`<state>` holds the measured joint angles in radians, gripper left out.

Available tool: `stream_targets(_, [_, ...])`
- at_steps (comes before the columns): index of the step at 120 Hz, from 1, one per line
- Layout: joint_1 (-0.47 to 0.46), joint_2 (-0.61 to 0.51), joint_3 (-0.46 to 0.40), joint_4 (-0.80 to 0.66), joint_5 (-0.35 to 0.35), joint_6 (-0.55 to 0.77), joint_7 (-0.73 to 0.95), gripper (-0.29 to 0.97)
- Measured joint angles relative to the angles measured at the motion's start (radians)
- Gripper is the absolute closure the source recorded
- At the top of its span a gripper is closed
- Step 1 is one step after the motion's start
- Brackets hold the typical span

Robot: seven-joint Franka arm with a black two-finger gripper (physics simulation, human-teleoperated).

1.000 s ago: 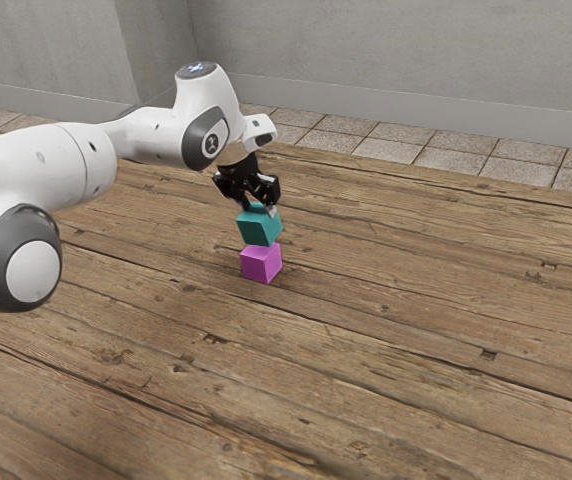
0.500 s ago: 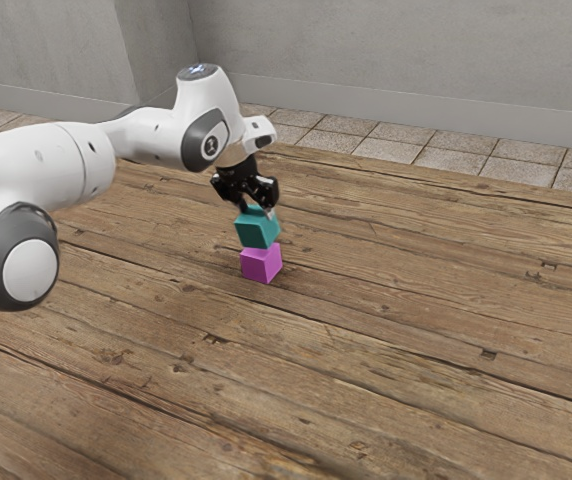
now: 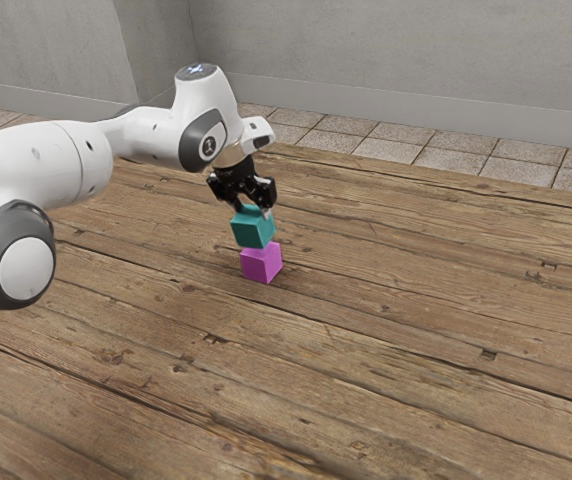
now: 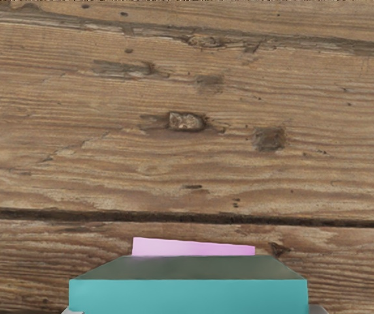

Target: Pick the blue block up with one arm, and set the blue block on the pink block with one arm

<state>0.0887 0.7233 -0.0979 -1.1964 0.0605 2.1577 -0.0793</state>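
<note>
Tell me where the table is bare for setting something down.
Free: the wooden table toward the exterior view's right of the pink block, and the near planks in front of it. Crowded: just above the pink block, where the end effector grips the blue block.

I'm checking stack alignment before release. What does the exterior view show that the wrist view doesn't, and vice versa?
Exterior view: the white arm, the gripper clasping the blue block from above, tiled floor beyond the table. Wrist view: a knot in the wood, and a strip of the pink block past the blue one's edge. Both: blue block over pink block on planks.
</note>
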Motion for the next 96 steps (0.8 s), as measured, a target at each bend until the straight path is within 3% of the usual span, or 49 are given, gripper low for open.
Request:
stream_targets(15, [-0.001, -0.001, -0.001, 0.003, -0.010, 0.000, 0.006, 0.28])
stream_targets(38, [-0.002, -0.002, -0.002, 0.004, -0.022, 0.000, 0.020, 0.13])
stream_targets(96, [0.002, -0.122, 0.001, -0.013, -0.043, -0.127, 0.053, 0.03])
